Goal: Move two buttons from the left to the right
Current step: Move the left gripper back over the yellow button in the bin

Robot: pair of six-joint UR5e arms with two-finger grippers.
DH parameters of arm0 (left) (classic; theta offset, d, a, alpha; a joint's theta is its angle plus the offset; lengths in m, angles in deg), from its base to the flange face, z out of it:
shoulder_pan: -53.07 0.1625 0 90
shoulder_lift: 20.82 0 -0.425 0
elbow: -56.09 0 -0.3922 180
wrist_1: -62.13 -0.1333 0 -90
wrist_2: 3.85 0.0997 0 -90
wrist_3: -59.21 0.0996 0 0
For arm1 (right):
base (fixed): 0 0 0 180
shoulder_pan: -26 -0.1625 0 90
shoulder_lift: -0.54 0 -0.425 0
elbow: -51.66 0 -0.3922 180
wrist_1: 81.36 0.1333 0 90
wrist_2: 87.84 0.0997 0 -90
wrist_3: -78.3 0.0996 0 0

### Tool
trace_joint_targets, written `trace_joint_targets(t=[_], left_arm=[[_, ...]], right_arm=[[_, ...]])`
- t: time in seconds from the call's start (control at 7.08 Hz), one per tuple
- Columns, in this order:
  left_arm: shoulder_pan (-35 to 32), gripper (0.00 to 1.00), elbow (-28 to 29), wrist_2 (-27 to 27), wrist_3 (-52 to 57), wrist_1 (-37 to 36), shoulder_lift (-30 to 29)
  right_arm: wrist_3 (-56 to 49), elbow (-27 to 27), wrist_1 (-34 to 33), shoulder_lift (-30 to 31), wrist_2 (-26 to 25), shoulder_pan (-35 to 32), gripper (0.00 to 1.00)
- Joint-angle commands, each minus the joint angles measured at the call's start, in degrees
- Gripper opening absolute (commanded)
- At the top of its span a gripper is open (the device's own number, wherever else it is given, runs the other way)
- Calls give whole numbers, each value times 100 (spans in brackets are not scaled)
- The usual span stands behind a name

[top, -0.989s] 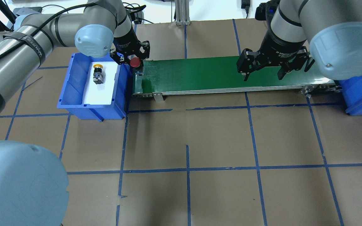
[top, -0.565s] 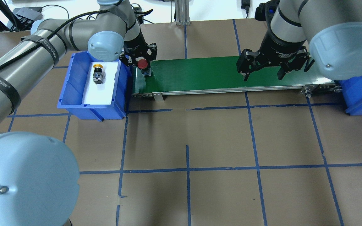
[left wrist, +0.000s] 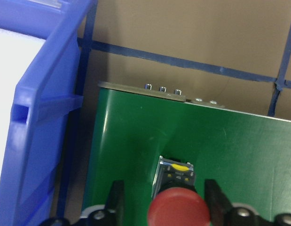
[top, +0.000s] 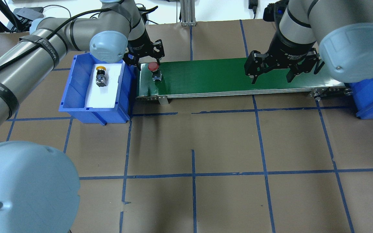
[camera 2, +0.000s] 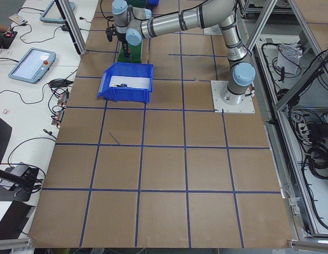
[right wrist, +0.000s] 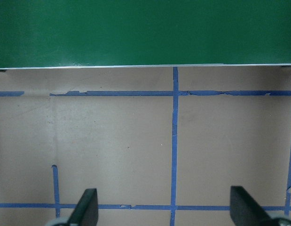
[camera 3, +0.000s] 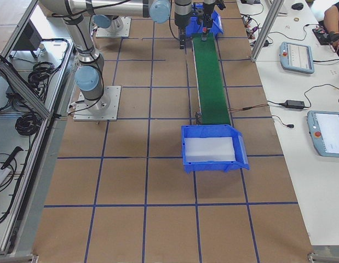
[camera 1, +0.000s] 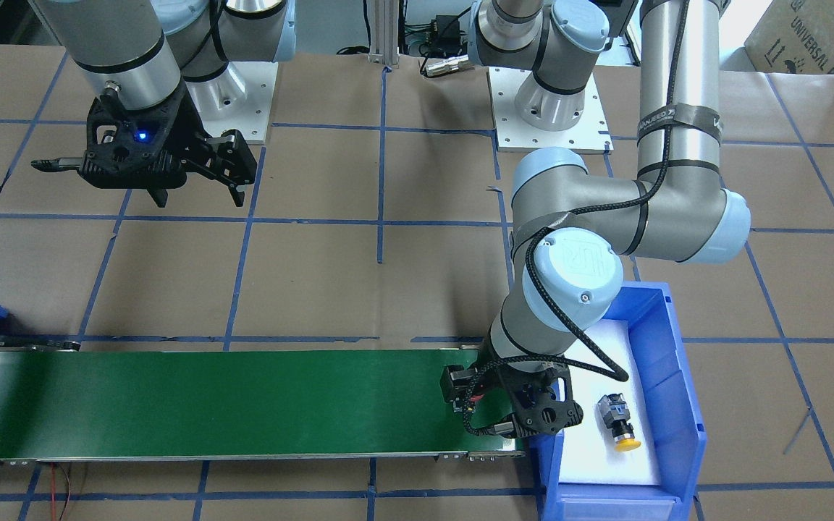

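Note:
The red-capped button (top: pixel 153 67) stands on the left end of the green conveyor belt (top: pixel 206 77). My left gripper (top: pixel 148 61) is just above it and open, with a gap only on the left side of the red cap (left wrist: pixel 180 212) in the left wrist view. The yellow-capped button (top: pixel 101 76) lies on white foam in the left blue bin (top: pixel 76 106) and also shows in the front view (camera 1: pixel 618 423). My right gripper (top: pixel 272 76) hangs open and empty over the table beside the belt's right part, and its fingers (right wrist: pixel 86 209) are wide apart in the right wrist view.
A second blue bin (top: pixel 372 100) lined with white foam stands at the belt's right end and shows in the exterior right view (camera 3: pixel 185 164). The brown table carries a grid of blue tape lines. The left arm's wrist hangs over the left bin's edge.
My left gripper carried the red button rightward from the bin's edge over the belt, then opened. The button now stands on the belt. The right arm has not moved.

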Motion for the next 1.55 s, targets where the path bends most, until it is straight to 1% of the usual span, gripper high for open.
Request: trace_joint_targets(t=[0.0,0.28,0.42,0.85,0.99,1.13,1.27,1.41], left_arm=[[0,100,39,0,25,5,155],[96,100,118,97,384,66,218],[410,100,119,254,856,197,235],[1131,100,163,282,1991,364,226],[1255,100,84,447,2203,365,174],[1283,100,31,501,2371,365,87],[1309,100,-39,449,2242,365,68],[1309,100,-266,431,2249,287,51]], right_arm=[[4,5,0,-9,13,-25,100],[4,14,0,-18,13,-34,100],[4,14,0,-18,13,-34,100],[-5,5,0,-18,4,-42,100],[4,5,0,-18,4,-42,100],[4,5,0,-18,4,-42,100],[-5,5,0,-18,4,-42,100],[4,-3,0,-9,4,-51,100]])
